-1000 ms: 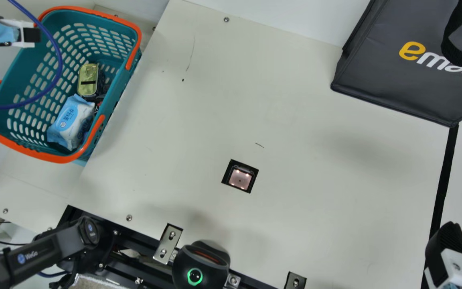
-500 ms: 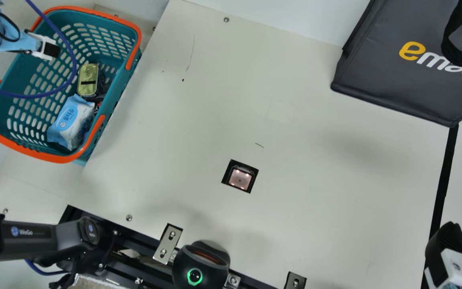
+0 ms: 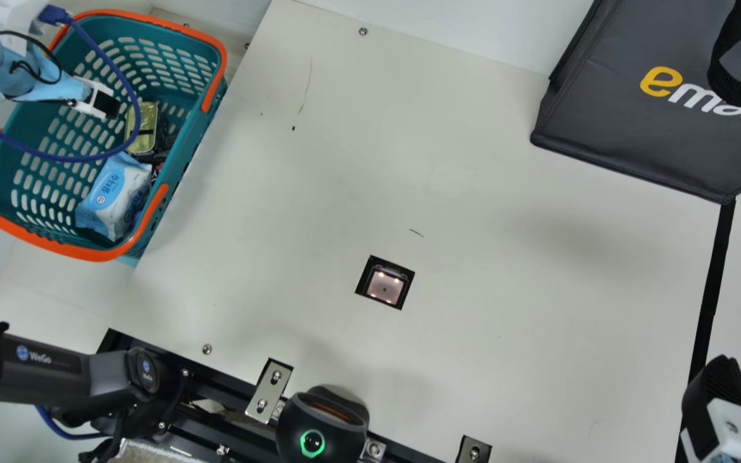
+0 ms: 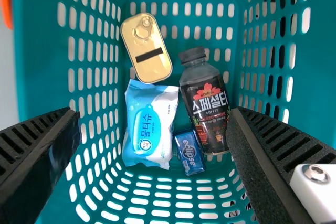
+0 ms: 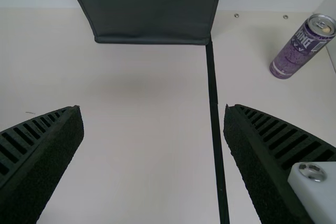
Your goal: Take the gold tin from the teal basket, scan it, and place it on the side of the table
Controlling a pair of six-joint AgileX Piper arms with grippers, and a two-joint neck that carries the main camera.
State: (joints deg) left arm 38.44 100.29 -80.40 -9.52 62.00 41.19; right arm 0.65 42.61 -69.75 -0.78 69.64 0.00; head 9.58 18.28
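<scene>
The left gripper [image 3: 108, 104], with its two black ribbed fingers set wide apart, hangs over the teal perforated plastic basket with orange handles [image 3: 55, 245] — nothing is held between them. The flat, rounded rectangular gold metal tin with a pull ring and black stripe [image 4: 146, 49] lies inside that basket, beside the blue-and-white soft plastic wipes packet [image 4: 149, 124]. In there too are a dark coffee bottle with a black cap [image 4: 203, 103] and, between packet and bottle, a small blue rectangular pack [image 4: 189, 153]. The right gripper [image 3: 721, 386], also wide and holding nothing, is over the cream flat table [image 3: 505, 289] at its right side. A square, lit scanner window [image 3: 386, 286] sits in the tabletop, and a dark grey fabric bag [image 3: 640, 135] stands at the far right.
</scene>
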